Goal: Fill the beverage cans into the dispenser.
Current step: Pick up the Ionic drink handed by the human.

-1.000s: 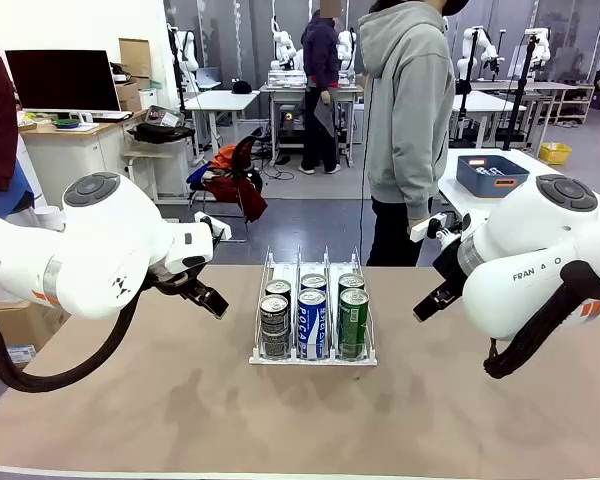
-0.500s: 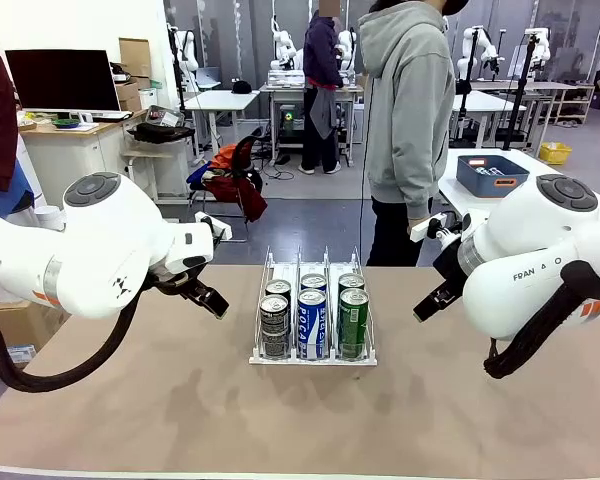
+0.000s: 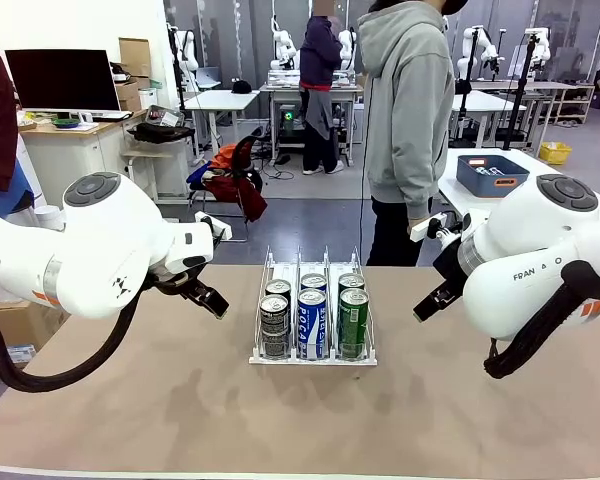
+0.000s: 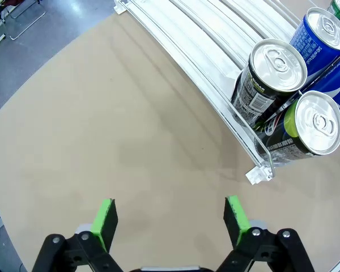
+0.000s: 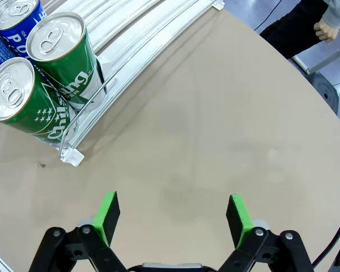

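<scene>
The left gripper (image 4: pixel 170 211) has its two green-padded fingers (image 4: pixel 106 218) spread wide with nothing between them. It hovers above the bare table (image 4: pixel 102 113) off the left side of the dispenser (image 4: pixel 204 51), near that rack's front corner. The right gripper (image 5: pixel 171 209) is spread just as wide and is empty too, hanging over the table off the dispenser's right side, near its front right corner. Both grippers are apart from the dispenser and from the cans. The dispenser stands between the two grippers in the middle of the table, its clear dividers upright and its white base flat on the tabletop. Six cans stand upright in it, two per lane, one behind the other at the end nearest the robot. The dark grey cans (image 3: pixel 274 322) are in the left lane, the blue cans (image 3: pixel 311 320) with white lettering in the middle lane, and the green cans (image 3: pixel 353 320) in the right lane. Behind the cans, the back part of each lane is bare white track. Beyond the dispenser's far end, a person (image 3: pixel 410 110) in a grey hooded top stands at the far side of the table, turned sideways, with one hand (image 5: pixel 327 28) hanging down near the table's edge.
</scene>
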Tool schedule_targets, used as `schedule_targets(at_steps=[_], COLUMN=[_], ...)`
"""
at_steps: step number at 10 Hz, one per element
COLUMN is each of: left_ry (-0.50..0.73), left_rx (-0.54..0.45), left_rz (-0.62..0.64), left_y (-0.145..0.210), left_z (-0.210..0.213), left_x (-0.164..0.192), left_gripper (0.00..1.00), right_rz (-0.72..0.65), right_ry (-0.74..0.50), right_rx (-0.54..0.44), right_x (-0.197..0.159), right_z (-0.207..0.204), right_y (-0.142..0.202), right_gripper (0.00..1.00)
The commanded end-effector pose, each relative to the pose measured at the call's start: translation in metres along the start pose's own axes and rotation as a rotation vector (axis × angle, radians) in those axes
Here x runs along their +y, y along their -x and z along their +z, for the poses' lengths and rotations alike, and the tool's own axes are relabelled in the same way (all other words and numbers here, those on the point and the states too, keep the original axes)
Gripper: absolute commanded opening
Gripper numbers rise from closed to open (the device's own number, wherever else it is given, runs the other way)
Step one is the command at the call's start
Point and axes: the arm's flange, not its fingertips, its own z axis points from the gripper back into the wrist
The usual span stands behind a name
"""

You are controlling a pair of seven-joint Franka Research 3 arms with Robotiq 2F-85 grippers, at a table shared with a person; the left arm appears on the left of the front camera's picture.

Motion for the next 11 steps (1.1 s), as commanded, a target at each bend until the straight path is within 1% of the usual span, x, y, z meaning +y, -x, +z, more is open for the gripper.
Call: schedule_targets(at_steps=[1, 6, 7, 8, 9, 10, 11], left_ry=[-0.001, 0.000, 0.076, 0.151, 0.187, 0.231, 0.259], left_rx=[0.000, 0.000, 0.063, 0.113, 0.138, 0.128, 0.120], left_rz=[0.004, 0.000, -0.064, -0.087, -0.103, -0.132, -0.159], left_y=[0.000, 0.000, -0.006, -0.009, -0.012, -0.022, -0.029], left_z=[0.000, 0.000, 0.008, 0.018, 0.032, 0.046, 0.059], left_x=[0.002, 0.000, 0.005, 0.000, 0.000, 0.002, 0.010], left_gripper=[1.00, 1.00, 1.00, 1.00, 1.00, 1.00, 1.00], right_rz=[0.000, 0.000, 0.026, 0.031, 0.045, 0.075, 0.088], right_ry=[0.000, 0.000, -0.053, -0.108, -0.142, -0.206, -0.260], right_rx=[0.000, 0.000, 0.042, 0.079, 0.096, 0.116, 0.102], right_x=[0.000, 0.000, 0.000, -0.004, -0.002, -0.010, -0.017], right_z=[0.000, 0.000, 0.007, 0.017, 0.027, 0.037, 0.047], right_y=[0.000, 0.000, -0.004, -0.009, -0.016, -0.027, -0.037], right_gripper=[1.00, 1.00, 1.00, 1.00, 1.00, 1.00, 1.00])
